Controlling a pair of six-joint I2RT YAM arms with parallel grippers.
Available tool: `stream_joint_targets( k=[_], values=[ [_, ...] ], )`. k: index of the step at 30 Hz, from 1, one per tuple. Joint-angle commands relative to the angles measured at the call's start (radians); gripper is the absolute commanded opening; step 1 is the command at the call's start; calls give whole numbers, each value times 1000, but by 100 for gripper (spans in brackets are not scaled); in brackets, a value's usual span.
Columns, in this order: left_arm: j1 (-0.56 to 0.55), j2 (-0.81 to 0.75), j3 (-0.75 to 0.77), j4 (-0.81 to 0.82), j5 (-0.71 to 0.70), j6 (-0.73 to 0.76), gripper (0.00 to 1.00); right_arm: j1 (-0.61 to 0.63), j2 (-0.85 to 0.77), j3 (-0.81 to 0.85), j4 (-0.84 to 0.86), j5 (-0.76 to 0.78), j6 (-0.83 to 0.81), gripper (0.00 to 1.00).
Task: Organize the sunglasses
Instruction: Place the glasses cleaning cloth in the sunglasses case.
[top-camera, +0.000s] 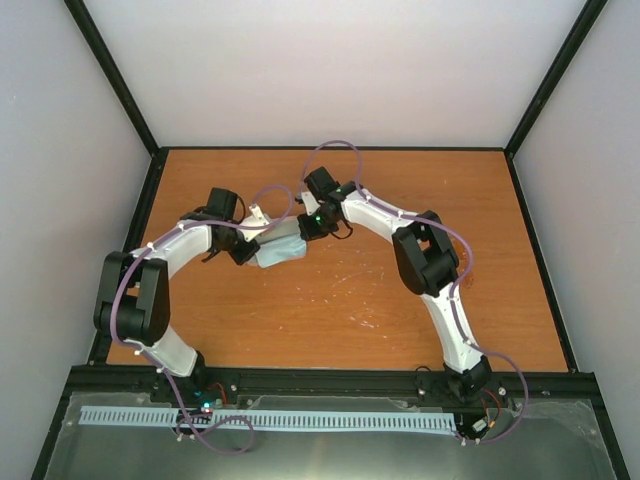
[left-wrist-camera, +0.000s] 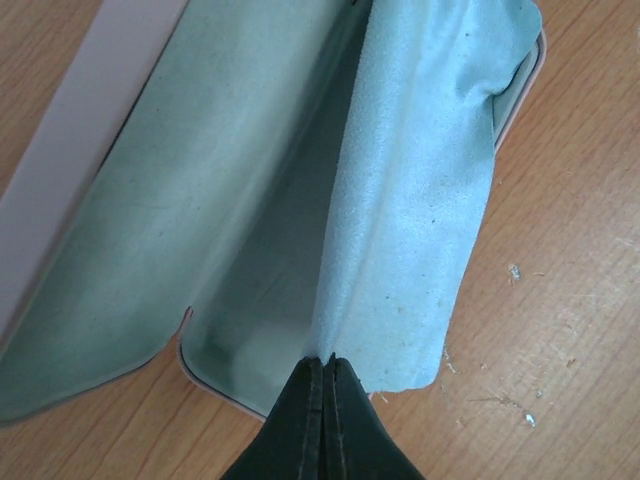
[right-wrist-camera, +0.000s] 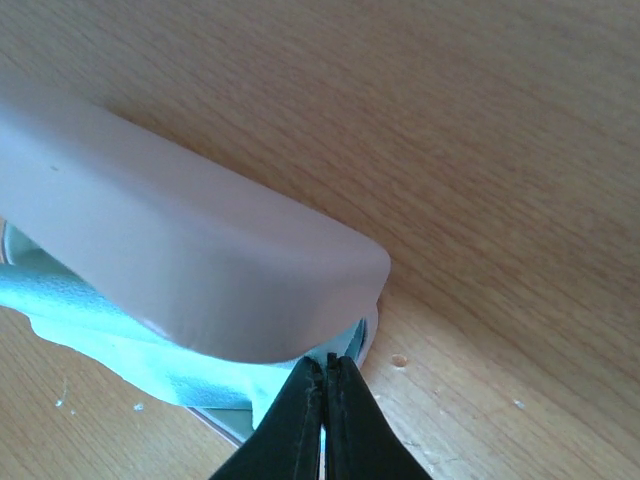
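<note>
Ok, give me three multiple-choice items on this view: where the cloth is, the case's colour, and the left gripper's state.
1. The cloth lies: A flat on bare table; B draped over the open case; C on an arm's base.
2. The case's outer shell is: A pink; B green; C black.
3. The left gripper is: A wide open; B out of view; C shut.
Key: 1 B, it covers part of the case's inside; 2 A, the lid is pink in the right wrist view; 3 C, its fingers meet on the cloth's edge.
</note>
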Motion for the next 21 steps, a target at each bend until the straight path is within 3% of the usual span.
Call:
stream_joint_targets(
  k=[1, 21],
  values=[
    [20, 6, 24, 26, -11, 35, 1, 15, 19, 28, -31, -11, -14, 3],
    [55, 85, 39, 100, -39, 77, 1, 19, 89, 113, -77, -24, -10, 3]
  ],
)
